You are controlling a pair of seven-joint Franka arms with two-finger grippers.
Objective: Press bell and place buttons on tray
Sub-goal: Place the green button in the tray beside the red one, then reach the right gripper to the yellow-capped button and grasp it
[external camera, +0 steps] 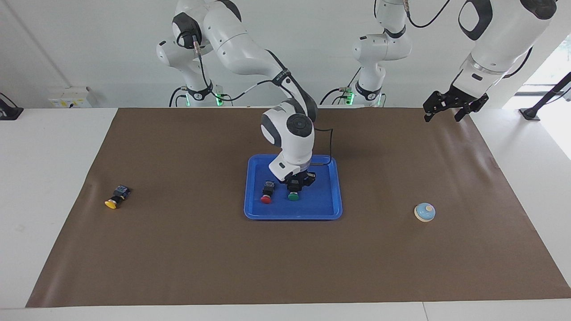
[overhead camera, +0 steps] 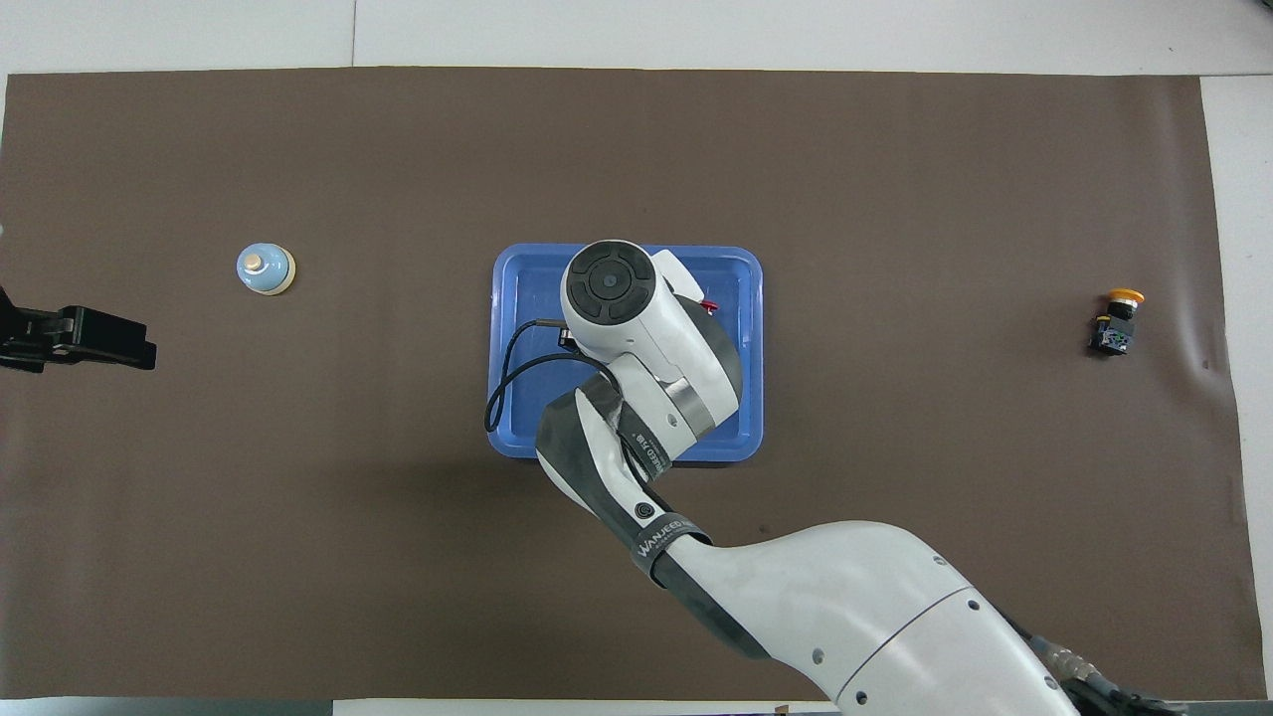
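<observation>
A robotics lab: two white arms (external camera: 250, 49) bolted at a table (external camera: 53, 178) (covered with a brown mat (external camera: 178, 249)), bare white walls, a wall socket box (external camera: 69, 98).

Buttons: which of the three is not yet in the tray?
The yellow button, lying on the brown mat toward the right arm's end. The red button and green button are in the blue tray.
</observation>
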